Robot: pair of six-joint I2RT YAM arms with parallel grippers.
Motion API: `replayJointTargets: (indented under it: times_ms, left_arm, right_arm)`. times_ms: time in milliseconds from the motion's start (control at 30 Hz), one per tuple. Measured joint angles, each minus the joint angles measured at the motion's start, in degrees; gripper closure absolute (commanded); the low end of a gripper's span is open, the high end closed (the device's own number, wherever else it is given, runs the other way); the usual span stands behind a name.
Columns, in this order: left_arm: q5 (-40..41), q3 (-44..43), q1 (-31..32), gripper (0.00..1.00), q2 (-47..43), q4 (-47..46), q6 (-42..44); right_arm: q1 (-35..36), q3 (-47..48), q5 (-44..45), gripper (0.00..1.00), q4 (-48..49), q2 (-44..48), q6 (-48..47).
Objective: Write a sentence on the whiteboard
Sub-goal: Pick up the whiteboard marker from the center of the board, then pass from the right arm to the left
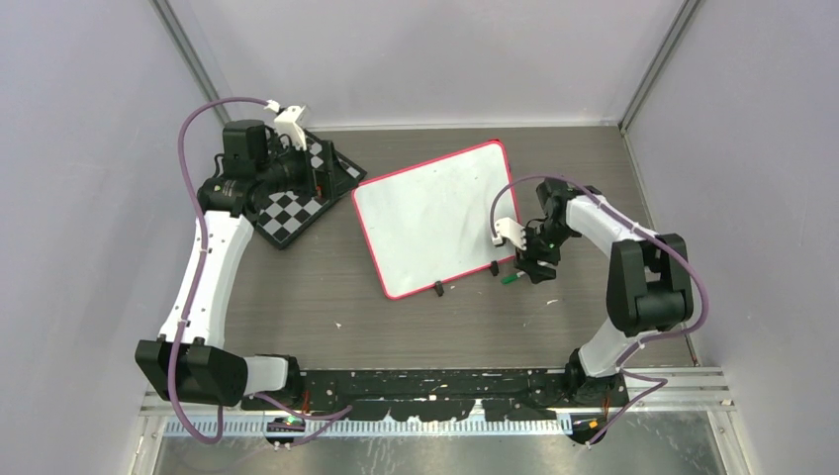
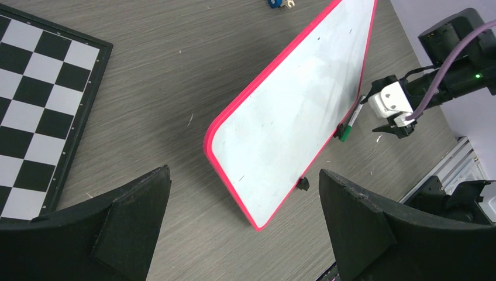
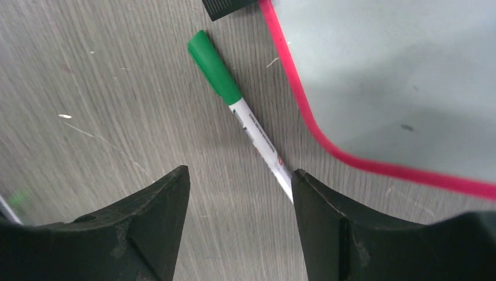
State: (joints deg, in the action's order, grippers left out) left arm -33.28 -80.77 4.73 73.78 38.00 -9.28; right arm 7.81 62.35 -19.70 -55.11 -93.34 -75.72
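The whiteboard [image 1: 435, 218] lies on the table with its red-pink rim and two black feet at its near edge. Its face is blank apart from faint smudges; no green sentence shows on it. It also shows in the left wrist view [image 2: 292, 111] and the right wrist view [image 3: 398, 70]. A capped green marker [image 1: 510, 280] lies on the table beside the board's near right corner [image 3: 234, 99]. My right gripper [image 1: 534, 267] hovers over it, open [image 3: 240, 172], with the marker's white end running under the right finger. My left gripper [image 1: 302, 178] is open and empty [image 2: 244, 171] over the chessboard.
A black-and-white chessboard [image 1: 292, 213] lies at the back left, near the whiteboard's far left corner; it also shows in the left wrist view [image 2: 35, 105]. A small blue object [image 2: 275, 3] lies beyond the board. Grey walls close in the table on three sides.
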Motion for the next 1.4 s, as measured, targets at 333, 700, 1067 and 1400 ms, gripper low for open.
replayJointTargets:
  times_ms: [333,700,1067,1400]
  left_arm:
    - [0.00,0.00,0.00,0.00,0.09,0.46,0.70]
    - [-1.90,0.00,0.00,0.00,0.20,0.48,0.98]
    - [-7.15,-3.82,1.97,0.00,1.44,7.98,10.29]
    - [-3.06,-4.70,19.37,0.00,1.40,15.45,26.32]
  right_arm:
    - [-0.26,-1.95,0.31,0.61,4.68,-5.46,-5.62]
    - [-0.42,-10.12,0.48,1.00,7.32,1.62,-6.62]
    - [3.91,-0.68,-8.11,1.00,-5.92,13.86,12.85]
    - [11.89,12.61,-18.97,1.00,-7.76,15.28,43.52]
